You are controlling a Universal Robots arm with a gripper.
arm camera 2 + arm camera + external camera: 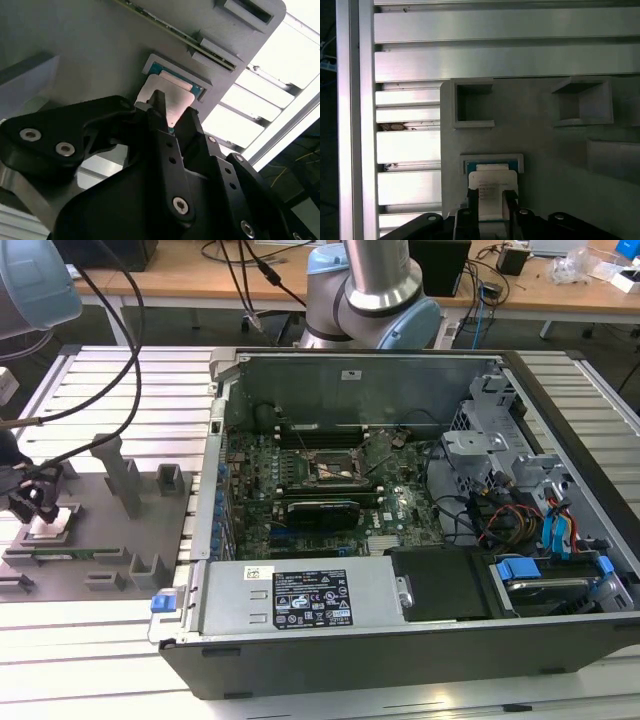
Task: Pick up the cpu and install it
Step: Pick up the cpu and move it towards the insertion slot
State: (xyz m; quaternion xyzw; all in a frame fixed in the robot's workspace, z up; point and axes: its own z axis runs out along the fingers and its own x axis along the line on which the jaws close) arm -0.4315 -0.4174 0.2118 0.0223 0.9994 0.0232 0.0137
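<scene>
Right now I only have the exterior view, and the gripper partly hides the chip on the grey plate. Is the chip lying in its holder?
Observer: Yes. In the first wrist view the chip looks flat inside a raised frame on the grey plate.
Operator: Is the gripper lined up with it?
Observer: In that view the gripper sits centred across the chip's metal top.
Operator: Anything crowding it?
Observer: In the second wrist view a green memory stick sits in its own slot beside the frame, apart from the chip.
</scene>
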